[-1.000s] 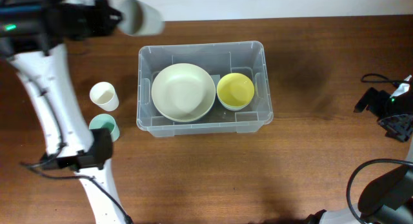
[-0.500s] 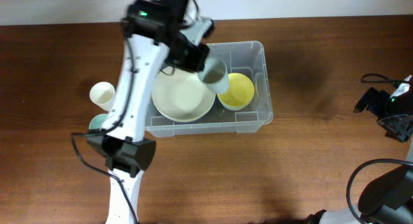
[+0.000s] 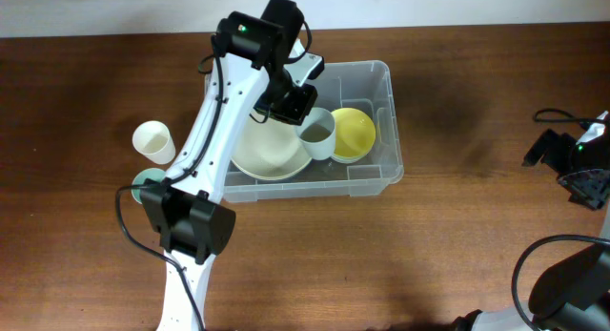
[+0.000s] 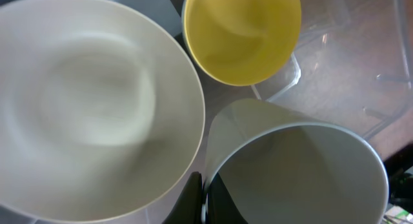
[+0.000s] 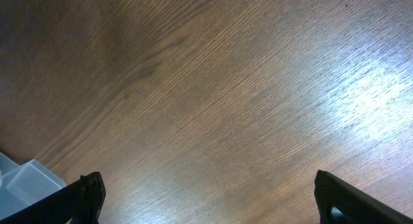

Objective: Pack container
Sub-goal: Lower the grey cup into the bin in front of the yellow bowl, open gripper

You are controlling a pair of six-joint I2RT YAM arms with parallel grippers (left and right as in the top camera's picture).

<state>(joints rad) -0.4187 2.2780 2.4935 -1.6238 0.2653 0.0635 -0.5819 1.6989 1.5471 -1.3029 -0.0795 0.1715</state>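
Note:
The clear plastic container (image 3: 384,94) stands at the table's middle and holds a big white bowl (image 3: 272,157) and a yellow bowl (image 3: 356,133). My left gripper (image 3: 295,104) is shut on the rim of a pale grey cup (image 3: 317,133), held tilted inside the container between the two bowls. In the left wrist view, the fingers (image 4: 193,201) pinch the cup's (image 4: 303,172) wall, with the white bowl (image 4: 90,101) to the left and the yellow bowl (image 4: 242,33) above. My right gripper (image 5: 210,198) hangs wide open over bare wood, holding nothing.
A cream cup (image 3: 152,140) stands left of the container. A teal cup (image 3: 143,184) sits just below it, partly hidden by the left arm. The right arm (image 3: 572,155) rests at the table's right edge. A container corner (image 5: 26,179) shows in the right wrist view.
The left arm swung from the far left corner over the container with the grey cup. It then lowered the cup between the two bowls. The right arm has not moved.

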